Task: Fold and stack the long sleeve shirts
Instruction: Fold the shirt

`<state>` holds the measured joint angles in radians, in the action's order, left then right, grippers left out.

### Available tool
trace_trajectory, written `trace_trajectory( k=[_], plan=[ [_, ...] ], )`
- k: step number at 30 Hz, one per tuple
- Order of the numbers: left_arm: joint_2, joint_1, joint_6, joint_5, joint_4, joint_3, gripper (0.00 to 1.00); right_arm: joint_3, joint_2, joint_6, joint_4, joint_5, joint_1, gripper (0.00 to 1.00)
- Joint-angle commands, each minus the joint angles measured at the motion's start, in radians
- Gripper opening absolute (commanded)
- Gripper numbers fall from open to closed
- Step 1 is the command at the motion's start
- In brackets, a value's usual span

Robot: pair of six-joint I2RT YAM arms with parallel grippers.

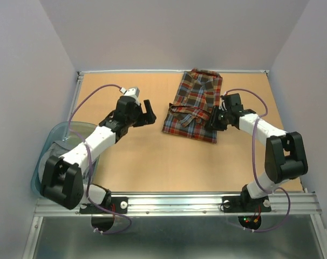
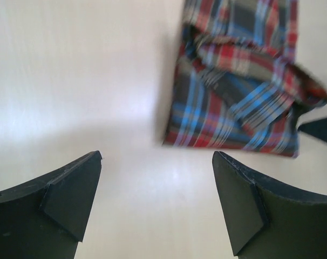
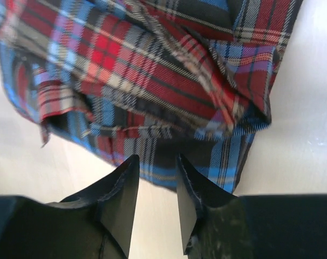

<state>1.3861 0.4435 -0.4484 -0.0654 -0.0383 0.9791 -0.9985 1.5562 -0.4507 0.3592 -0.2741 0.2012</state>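
Observation:
One long sleeve shirt (image 1: pixel 193 105), red, navy and yellow plaid, lies folded into a long rumpled rectangle at the back middle of the table. My left gripper (image 1: pixel 149 112) is open and empty, hovering just left of the shirt; in the left wrist view (image 2: pixel 157 155) its jaws stand wide apart over bare table, with the shirt (image 2: pixel 239 91) ahead. My right gripper (image 1: pixel 215 117) is at the shirt's right near corner. In the right wrist view (image 3: pixel 157 157) its jaws stand narrowly apart with nothing between them, tips at the shirt's (image 3: pixel 152 70) near hem.
A translucent teal bin (image 1: pixel 45 156) sits off the table's left edge beside the left arm. White walls enclose the table at the back and sides. A metal rail (image 1: pixel 174 204) runs along the near edge. A tip of the right gripper shows in the left wrist view (image 2: pixel 320 129).

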Motion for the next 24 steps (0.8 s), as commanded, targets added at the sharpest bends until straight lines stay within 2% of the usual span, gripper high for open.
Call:
trace_trajectory(
  k=[1, 6, 16, 21, 24],
  plan=[
    [-0.191, 0.003, 0.022, 0.036, 0.017, -0.120, 0.95, -0.049, 0.077, -0.006, -0.092, -0.017, 0.010, 0.38],
    [-0.314, 0.003, 0.007, 0.055, 0.015, -0.215, 0.95, -0.107, 0.145, 0.007, -0.103, 0.021, 0.012, 0.38],
    [-0.351, 0.003, -0.016, 0.058, -0.023, -0.221, 0.95, -0.371, 0.315, 0.052, -0.101, 0.193, -0.017, 0.38],
    [-0.361, 0.003, -0.024, 0.105, -0.038, -0.226, 0.95, -0.508, 0.380, 0.084, -0.098, 0.307, -0.039, 0.41],
    [-0.357, 0.003, -0.026, 0.124, -0.049, -0.227, 0.95, -0.554, 0.364, 0.116, -0.097, 0.192, -0.037, 0.41]
  ],
)
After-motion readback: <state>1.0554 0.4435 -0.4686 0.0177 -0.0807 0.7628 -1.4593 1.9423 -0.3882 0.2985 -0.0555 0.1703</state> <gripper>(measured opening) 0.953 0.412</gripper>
